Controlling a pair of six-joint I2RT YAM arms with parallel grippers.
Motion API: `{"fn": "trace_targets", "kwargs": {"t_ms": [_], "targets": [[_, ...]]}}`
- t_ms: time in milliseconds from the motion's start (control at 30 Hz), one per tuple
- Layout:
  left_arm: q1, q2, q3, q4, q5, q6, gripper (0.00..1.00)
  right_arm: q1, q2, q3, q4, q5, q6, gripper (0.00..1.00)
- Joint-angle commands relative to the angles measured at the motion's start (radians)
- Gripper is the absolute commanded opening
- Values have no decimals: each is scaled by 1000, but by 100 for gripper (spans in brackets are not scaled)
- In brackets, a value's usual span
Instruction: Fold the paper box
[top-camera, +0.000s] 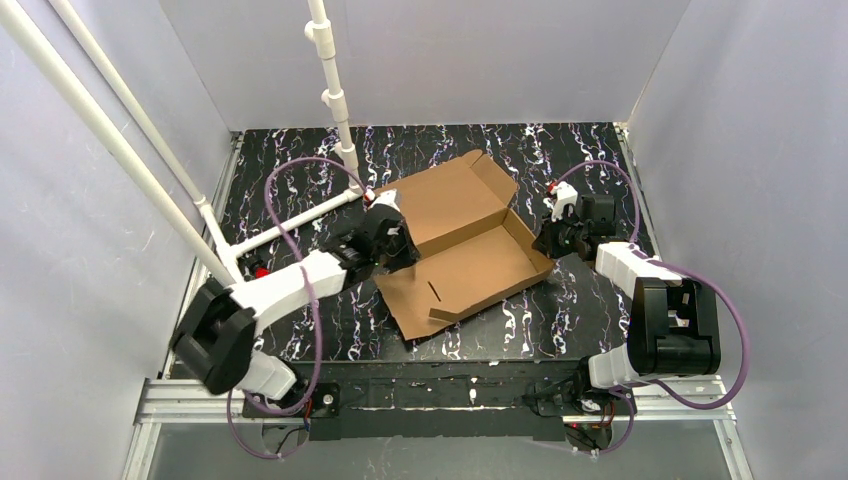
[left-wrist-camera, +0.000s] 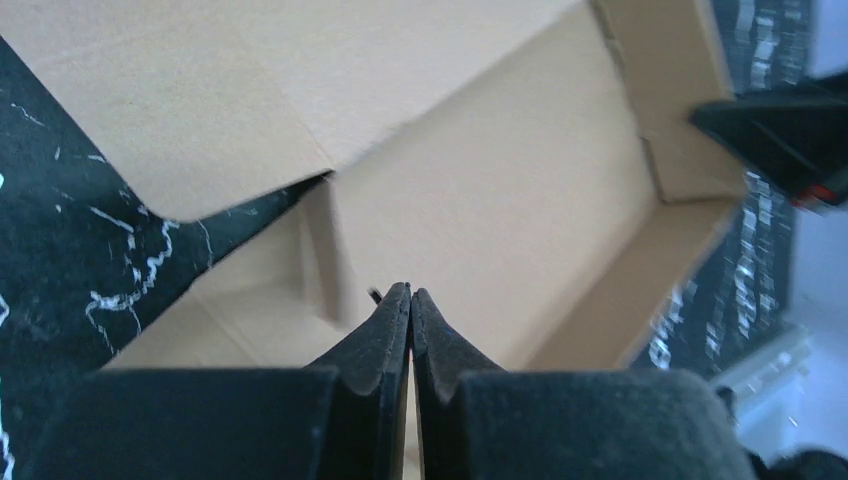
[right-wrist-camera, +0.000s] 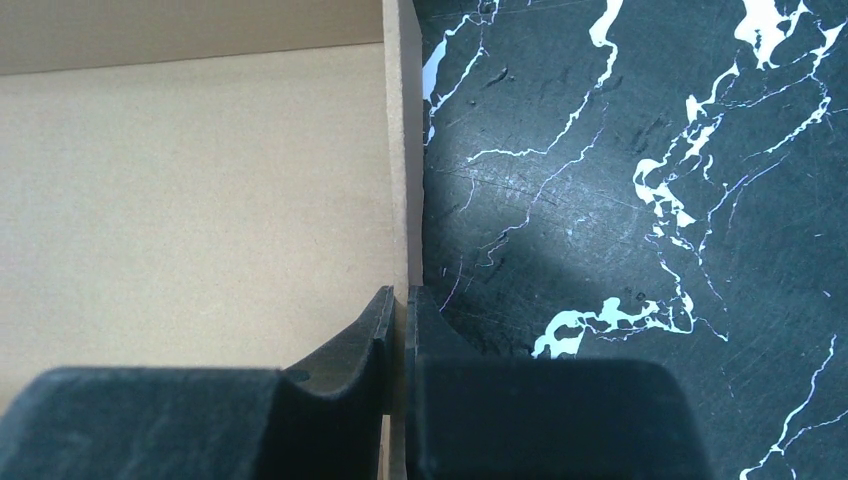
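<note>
The paper box (top-camera: 460, 265) lies half folded in the middle of the dark table (top-camera: 590, 170); it looks light and a bit stiff, so the thin wall edges seem the best spots to hold. The right pincer (right-wrist-camera: 398, 300) sits low and pinches the box's right wall. The left pincer (left-wrist-camera: 411, 297) is pressed together, holding nothing, pointing down into the box's left side.
</note>
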Motion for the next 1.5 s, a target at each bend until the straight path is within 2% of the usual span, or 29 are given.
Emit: {"fn": "trace_targets", "kwargs": {"t_ms": [0,133,200,433,533,633,667,733,800,867,967,1167,1300,1467], "targets": [[-1,-223,-58,-88,158,54,3,-5,-19,15,1,-32,18,13],[-11,-354,-142,-111,317,-18,0,-5,-17,14,1,-30,18,13],[-52,-402,-181,-124,328,-71,0,-5,-17,13,1,-27,17,13],[-302,-481,-237,-248,110,-196,0,-5,-21,10,1,-25,17,13],[-356,-533,-250,-348,-54,-252,0,-5,-24,9,1,-26,19,13],[-367,-671,-310,-399,-192,-319,2,-5,-27,9,1,-28,18,13],[-366,-722,-347,-398,-213,-339,12,-5,-28,9,1,-29,19,13],[-364,-804,-394,-421,-243,-370,42,-5,-28,9,1,-33,19,13],[-363,-857,-429,-452,-260,-391,60,-5,-29,11,1,-35,19,13],[-362,-886,-484,-418,-268,-415,72,-5,-30,10,1,-35,20,13],[-355,-919,-589,-223,-262,-406,75,-5,-29,10,1,-36,20,13],[-290,-847,-673,74,-289,-384,72,-5,-30,6,1,-37,18,13],[-181,-719,-623,111,-172,-379,55,-5,-25,8,1,-38,19,13],[-128,-619,-574,146,-88,-347,30,-5,-23,6,1,-37,13,13]]}}
